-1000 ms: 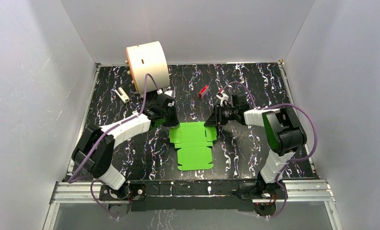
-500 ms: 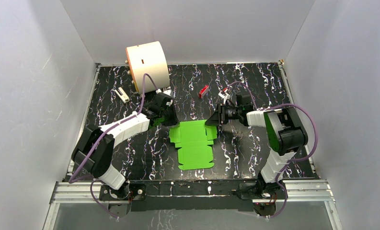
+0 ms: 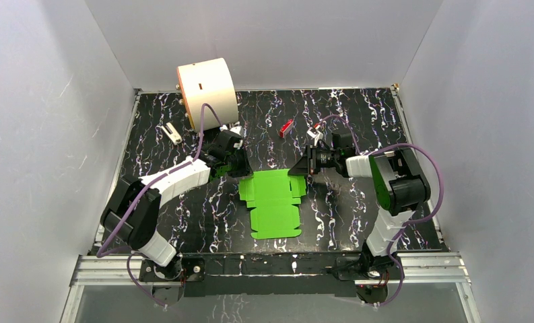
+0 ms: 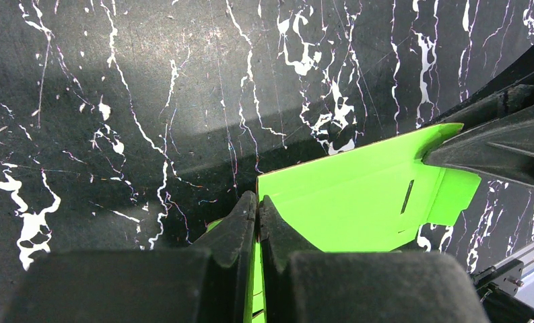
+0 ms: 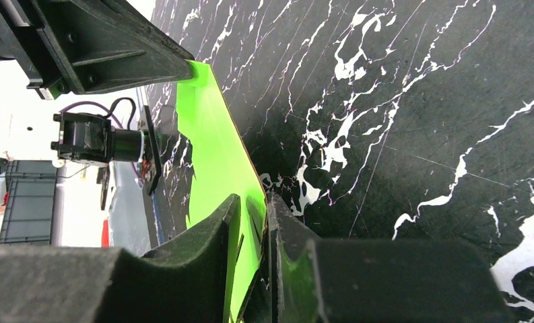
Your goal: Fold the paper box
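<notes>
Paper box point(image 3: 272, 205) clenched in left jaws (right jaws straddle it, grip unclear); red block point(image 3: 286, 127) beyond.

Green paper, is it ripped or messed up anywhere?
No rip shows. The paper box lies flat except its far edge, which stands up between the left gripper and the right gripper, as a fold, not damage.

1. From above, we cannot see the far corners of the paper box point(image 3: 274, 202): the left gripper point(image 3: 237, 165) and the right gripper point(image 3: 302, 168) cover them.
2. In each wrist view, the black pads point(image 4: 234, 229) hide the part of the paper box between them.
3. The small white object point(image 3: 172, 133) at the far left is too small for us to name.
</notes>
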Robot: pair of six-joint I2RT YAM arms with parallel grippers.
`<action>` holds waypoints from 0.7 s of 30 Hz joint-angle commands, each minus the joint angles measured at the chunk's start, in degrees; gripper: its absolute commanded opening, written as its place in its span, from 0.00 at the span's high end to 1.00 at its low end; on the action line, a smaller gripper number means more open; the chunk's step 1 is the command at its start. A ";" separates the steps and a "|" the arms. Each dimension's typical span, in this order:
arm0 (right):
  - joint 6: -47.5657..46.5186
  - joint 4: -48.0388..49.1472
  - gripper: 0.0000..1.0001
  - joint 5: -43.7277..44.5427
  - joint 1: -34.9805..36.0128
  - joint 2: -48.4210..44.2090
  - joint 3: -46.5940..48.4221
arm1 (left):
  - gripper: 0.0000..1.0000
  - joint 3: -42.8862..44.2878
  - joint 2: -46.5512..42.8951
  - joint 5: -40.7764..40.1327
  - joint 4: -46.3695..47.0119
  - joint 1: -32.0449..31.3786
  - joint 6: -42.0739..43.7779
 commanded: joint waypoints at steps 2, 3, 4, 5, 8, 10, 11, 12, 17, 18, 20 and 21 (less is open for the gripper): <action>0.15 3.28 0.71 -2.65 -1.37 -1.15 0.16 | 1.00 -0.05 -2.66 -0.41 -0.49 0.34 0.46; 0.16 3.44 0.71 -2.91 -1.62 -1.16 0.07 | 1.00 -0.01 -2.66 -0.48 -0.57 0.39 0.44; 0.16 3.45 0.71 -3.10 -1.67 -1.13 0.06 | 1.00 -0.07 -2.66 -0.51 -0.62 0.42 0.44; 0.16 3.47 0.71 -3.16 -1.69 -1.19 0.08 | 1.00 -0.09 -2.66 -0.53 -0.66 0.50 0.44; 0.09 3.38 0.74 -3.34 -1.84 -1.16 0.14 | 1.00 -0.03 -2.74 -0.51 -0.72 0.51 0.35; 0.09 3.39 0.76 -3.51 -1.78 -1.09 0.10 | 1.00 0.07 -2.68 -0.30 -0.72 0.51 0.35; 0.10 3.39 0.77 -3.56 -1.78 -1.05 0.06 | 1.00 0.08 -2.66 -0.10 -0.60 0.54 0.35; 0.05 3.38 0.77 -3.67 -1.78 -1.05 -0.01 | 1.00 0.15 -2.66 -0.05 -0.58 0.52 0.27; -0.02 3.65 0.76 -4.18 -1.78 -1.05 0.01 | 1.00 0.25 -2.14 0.98 -0.21 0.51 0.02; -0.02 3.65 0.76 -4.29 -1.75 -0.97 0.09 | 1.00 0.26 -2.05 1.16 -0.08 0.56 -0.06; 0.11 3.78 0.76 -4.48 -1.69 -0.87 0.23 | 1.00 0.33 -1.96 1.32 0.08 0.52 -0.04; 0.13 3.82 0.76 -4.41 -1.69 -0.79 0.23 | 1.00 0.34 -1.95 1.44 0.12 0.51 -0.08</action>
